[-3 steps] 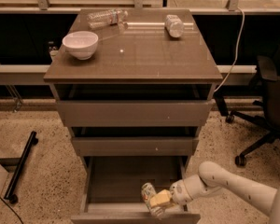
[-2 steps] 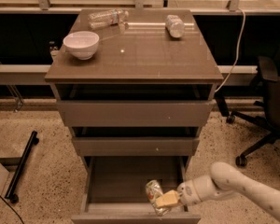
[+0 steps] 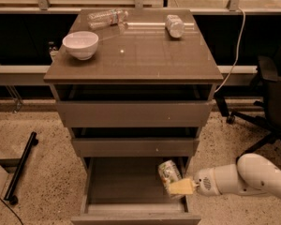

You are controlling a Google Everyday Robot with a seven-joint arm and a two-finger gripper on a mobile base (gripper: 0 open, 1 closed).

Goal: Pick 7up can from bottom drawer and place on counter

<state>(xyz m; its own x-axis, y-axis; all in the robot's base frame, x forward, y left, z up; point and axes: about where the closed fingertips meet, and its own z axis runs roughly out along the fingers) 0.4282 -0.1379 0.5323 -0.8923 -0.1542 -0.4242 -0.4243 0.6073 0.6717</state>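
I'm looking down on the counter [image 3: 145,60], a broad glossy grey-brown rectangular slab on top of a cabinet with three drawers. The top drawer [image 3: 133,114] and the middle drawer [image 3: 136,147] are each pulled out a little. The bottom drawer [image 3: 122,184], a grey-brown tray with a bare flat floor, is pulled far out towards me.

One dark office chair [image 3: 271,93] stands to the right of the cabinet. My one white rounded arm [image 3: 246,178] comes in low from the right.

One white ceramic bowl [image 3: 80,44] sits on the counter's left side. Two clear crinkled plastic bottles lie at the far edge, one [image 3: 107,18] to the left and one [image 3: 174,26] to the right. I can't read a label on either.

The one 7up can [image 3: 168,171], slim, whitish-silver with small green patches, is tilted over the right side of the bottom drawer. I can't read its print. The yellowish-tipped gripper [image 3: 181,187] is pinched on the can's lower end.
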